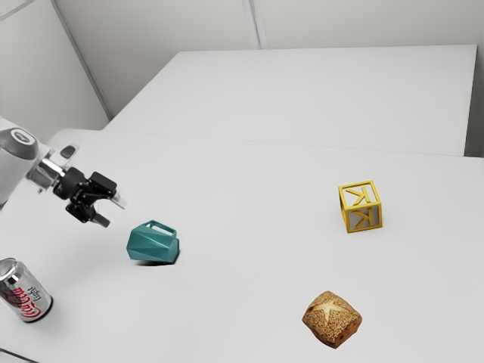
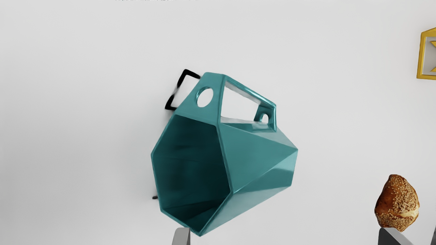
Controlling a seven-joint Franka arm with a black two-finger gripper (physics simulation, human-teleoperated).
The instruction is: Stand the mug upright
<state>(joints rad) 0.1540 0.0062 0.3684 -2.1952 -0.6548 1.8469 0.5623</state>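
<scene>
The open claw [image 1: 110, 212] (cropped, wrist view) faces the dark-mouthed mug [image 2: 252, 153].

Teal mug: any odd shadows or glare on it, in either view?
Exterior view: a dark shadow hugs the underside of the mug. Wrist view: pale glints run along its handle, its inside is in deep shade, and a hard black angular outline beside the handle could be shadow or render artifact; I can't tell which.
</scene>
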